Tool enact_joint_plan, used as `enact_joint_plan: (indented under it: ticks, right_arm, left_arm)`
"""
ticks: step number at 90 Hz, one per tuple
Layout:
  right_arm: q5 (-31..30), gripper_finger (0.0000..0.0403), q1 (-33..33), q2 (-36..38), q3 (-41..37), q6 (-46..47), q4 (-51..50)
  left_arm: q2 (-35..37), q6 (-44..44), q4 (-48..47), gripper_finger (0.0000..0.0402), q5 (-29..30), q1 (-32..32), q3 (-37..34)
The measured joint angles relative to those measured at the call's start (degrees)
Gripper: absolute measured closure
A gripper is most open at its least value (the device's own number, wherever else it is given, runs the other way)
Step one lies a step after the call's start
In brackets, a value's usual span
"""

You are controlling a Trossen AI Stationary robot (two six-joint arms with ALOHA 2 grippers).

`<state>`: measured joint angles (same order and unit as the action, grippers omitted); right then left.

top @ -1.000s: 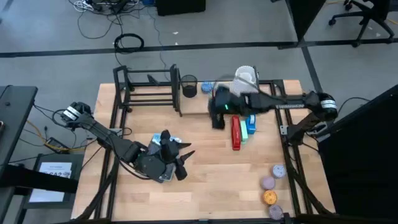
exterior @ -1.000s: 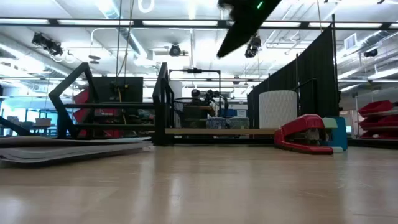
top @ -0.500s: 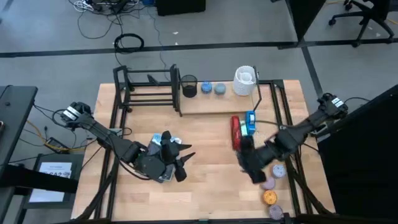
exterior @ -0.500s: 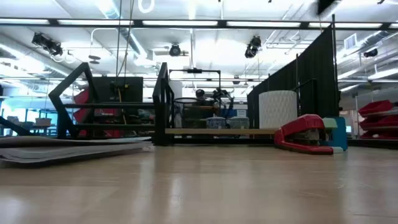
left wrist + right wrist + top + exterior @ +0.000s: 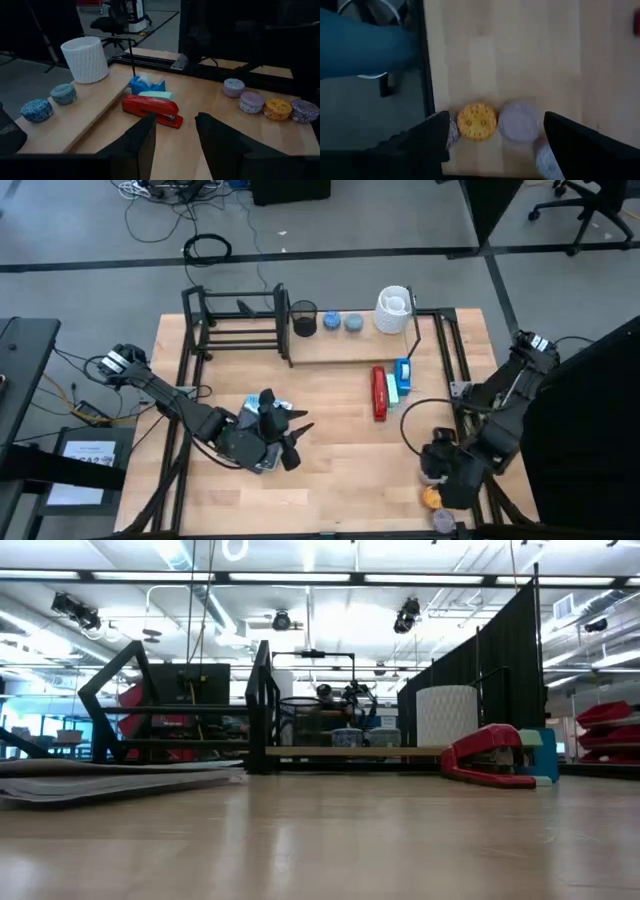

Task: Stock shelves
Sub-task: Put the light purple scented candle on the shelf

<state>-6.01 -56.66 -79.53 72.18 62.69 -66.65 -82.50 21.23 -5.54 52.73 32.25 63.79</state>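
The shelves [image 5: 300,330] stand along the far edge of the surface [image 5: 330,470]: a black barred rack on the left joined to a narrow pale board on the right. On the board, from the rack outward, sit a dark mesh cup [image 5: 304,318], two small round tins [image 5: 341,323] and a white ribbed cup [image 5: 394,310]. Just in front of the board lie a red stapler [image 5: 379,393] and a blue tape dispenser [image 5: 402,376], side by side.

The right tool [image 5: 447,472] hangs over the near right corner of the surface, above a row of small round tins; its wrist view shows the fingers spread wide and empty over a yellow tin [image 5: 476,121] and a lilac tin [image 5: 519,121].

The left tool [image 5: 290,437] hangs well above the surface near the front left, beside some papers [image 5: 272,408], fingers parted and holding nothing
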Motion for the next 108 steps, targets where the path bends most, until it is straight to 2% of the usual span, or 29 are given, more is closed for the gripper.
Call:
enact_joint_plan:
  ticks: [14, 36, 54, 66, 82, 93, 108]
  right_arm:
    - [1.85, 0.011, -4.33, 0.0, -2.93, 10.4, -3.41]
    - [-0.14, 0.011, -6.89, -0.02, -9.84, 26.95, 0.82]
    - [0.48, 0.011, -5.33, -0.02, -14.39, 30.89, 3.74]
    - [0.84, 0.011, -4.03, -0.04, -17.95, 32.81, 9.2]
    - [6.82, 0.011, -1.16, -0.04, -21.97, 42.07, 16.04]
    - [10.99, 0.0104, 0.37, -0.04, -24.33, 44.9, 19.59]
    - [11.74, 0.0076, 1.56, -0.04, -27.69, 46.88, 25.21]
  left_arm:
    - [0.0, 0.02, 0.2, 0.0275, 0.02, 0.21, 0.0]
    - [0.0, 0.0, 0.24, 0.0275, 0.0, 0.26, 0.0]
    - [0.0, -0.04, 0.08, 0.0275, 0.0, 0.32, 0.0]
    - [0.0, -0.1, 0.02, 0.0275, 0.0, 0.37, 0.0]
    - [0.0, -0.13, -0.03, 0.0275, 0.0, 0.37, 0.0]
    - [0.0, -0.15, -0.07, 0.0275, -0.02, 0.37, 0.0]
    - [0.0, -0.17, -0.11, 0.0275, -0.02, 0.37, 0.0]
